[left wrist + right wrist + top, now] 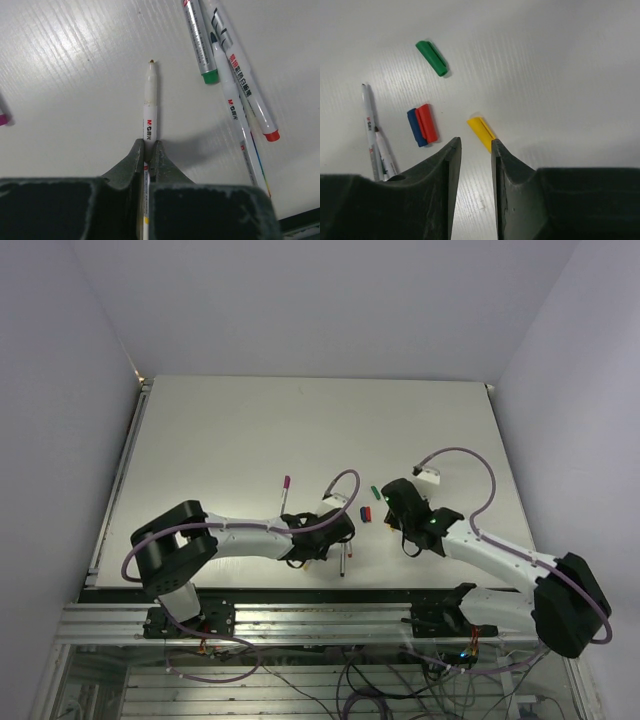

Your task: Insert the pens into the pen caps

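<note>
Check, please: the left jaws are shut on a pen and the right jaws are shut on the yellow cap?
Only the second part is wrong: in the right wrist view the right jaws stand open, the yellow cap lying free ahead.

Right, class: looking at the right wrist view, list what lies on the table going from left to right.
pens → blue cap → red cap → yellow cap. The green cap is left out: it overlaps blue and red.

Top view: high and behind the arm bases, looking down across the whole counter [250, 430]. Wrist views: close above the counter, looking out past own jaws at 6 o'clock. Shared by top and right wrist: green cap [374, 491] [432, 58], at 11 o'clock up close.
</note>
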